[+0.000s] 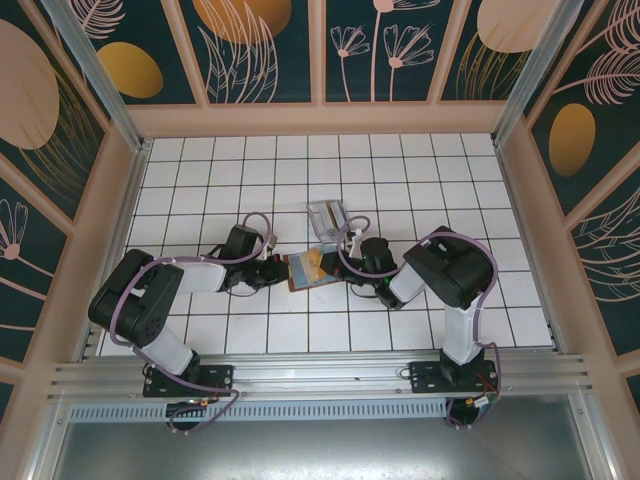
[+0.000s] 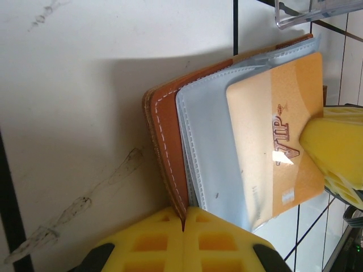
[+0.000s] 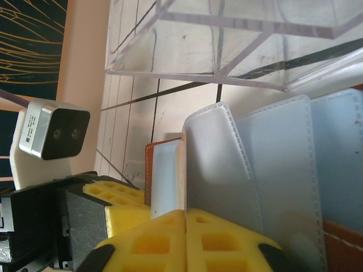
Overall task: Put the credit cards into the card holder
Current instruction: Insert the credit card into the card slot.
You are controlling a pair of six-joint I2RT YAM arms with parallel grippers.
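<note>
From above, your card holder [image 1: 296,270] lies open on the tiled surface [image 1: 200,180] between the arms. The left tool [image 1: 281,273] is at its left edge, the right tool [image 1: 344,268] at its right, and a clear plastic case [image 1: 328,214] sits just behind. On the left wrist camera your left tool [image 2: 184,218] is clamped on the brown leather cover. The gold VIP card [image 2: 272,130] lies against a clear sleeve [image 2: 207,141], with a yellow finger [image 2: 334,153] of the right tool on its end. You cannot tell whether its leading edge is inside, so a push could ride it over the sleeve mouth. On the right wrist camera your right tool [image 3: 185,218] is pinched together, apparently on that card, beneath fanned sleeves [image 3: 227,164]. A hard shove may buckle them or drag the holder from the left grip.
</note>
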